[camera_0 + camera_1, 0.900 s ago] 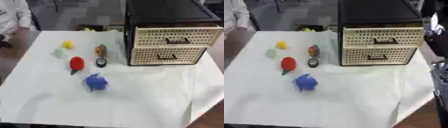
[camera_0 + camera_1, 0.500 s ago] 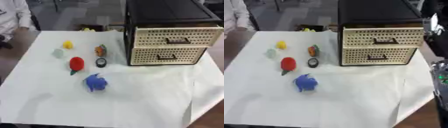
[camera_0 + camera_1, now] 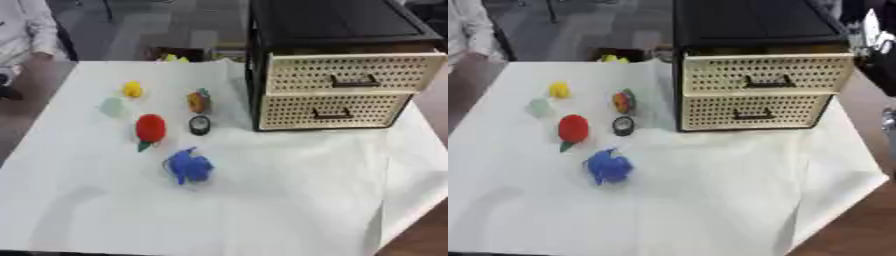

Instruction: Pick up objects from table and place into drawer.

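White table [image 3: 289, 200], toys left of drawer unit [image 3: 337, 85]

Small objects [image 3: 188, 166] on table [image 3: 289, 200], left of drawer unit [image 3: 337, 75].

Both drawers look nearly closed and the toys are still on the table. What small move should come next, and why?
Probably reach for the top drawer handle and pull it out, because the blue toy and red toy have no open drawer to go into. A robot hand is seen at the top right.
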